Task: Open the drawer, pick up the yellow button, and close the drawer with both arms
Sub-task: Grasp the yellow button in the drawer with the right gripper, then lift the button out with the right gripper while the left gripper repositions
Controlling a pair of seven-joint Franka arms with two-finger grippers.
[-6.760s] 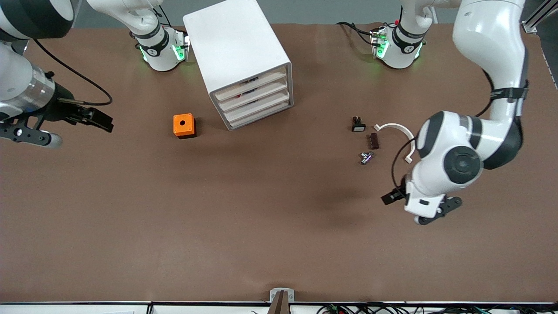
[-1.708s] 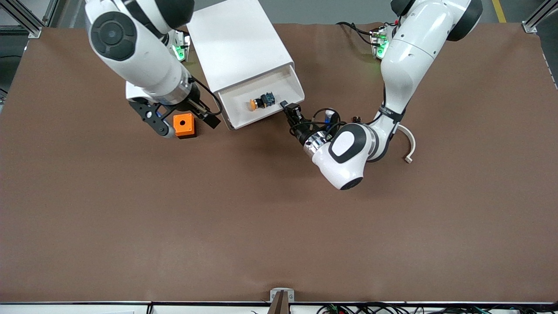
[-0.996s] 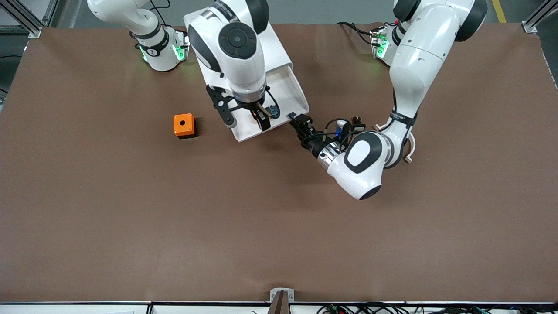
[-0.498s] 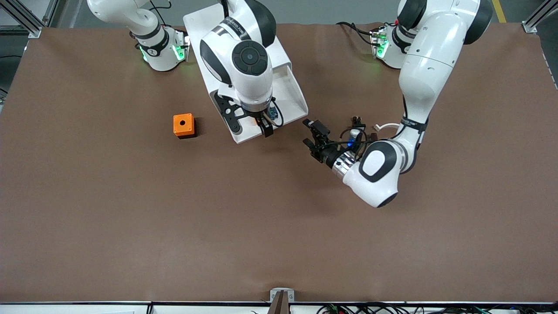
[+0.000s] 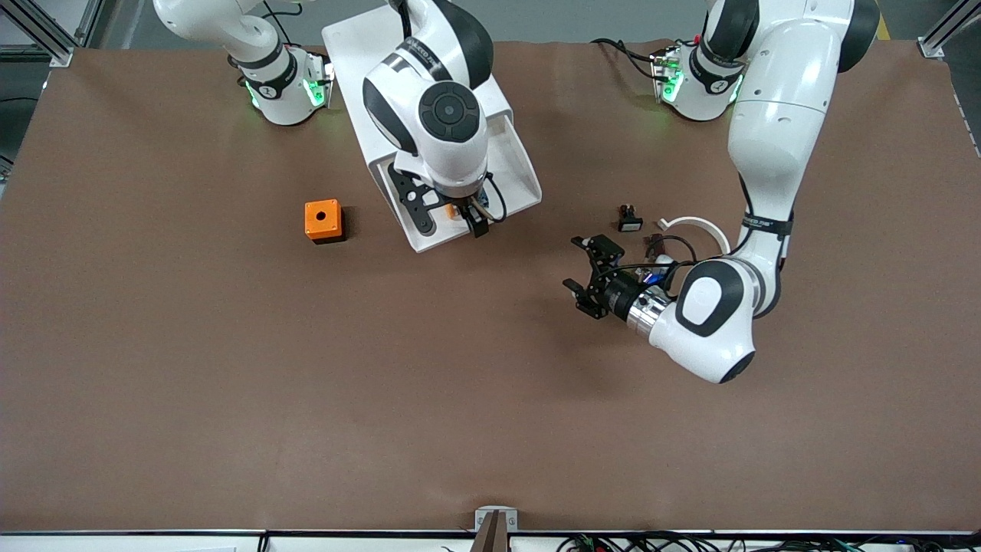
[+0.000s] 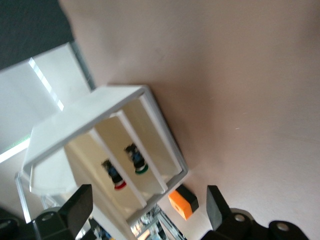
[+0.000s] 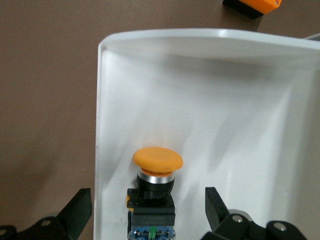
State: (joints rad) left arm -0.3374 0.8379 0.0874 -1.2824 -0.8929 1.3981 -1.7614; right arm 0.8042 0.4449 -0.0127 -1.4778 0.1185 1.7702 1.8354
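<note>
The top drawer (image 5: 523, 175) of the white cabinet (image 5: 356, 69) stands pulled out. The button lies in it: in the right wrist view its orange cap (image 7: 157, 160) and black-and-blue body (image 7: 151, 210) rest on the drawer floor (image 7: 225, 125). My right gripper (image 5: 451, 218) is open low over the drawer, with one finger on each side of the button's body (image 7: 147, 202), not closed on it. In the front view the right hand hides most of the button. My left gripper (image 5: 580, 264) is open and empty over bare table, apart from the drawer's front. It also shows in the left wrist view (image 6: 147, 205).
An orange box with a hole (image 5: 323, 221) sits on the table beside the cabinet, toward the right arm's end. A small black-and-white part (image 5: 630, 221) and a white curved piece (image 5: 693, 225) lie by the left arm. The left wrist view shows the cabinet's front (image 6: 107, 150).
The drawer went from shut to pulled out. My left gripper let go of it, opened and drew back toward the front camera. My right gripper came over the drawer and now straddles the button.
</note>
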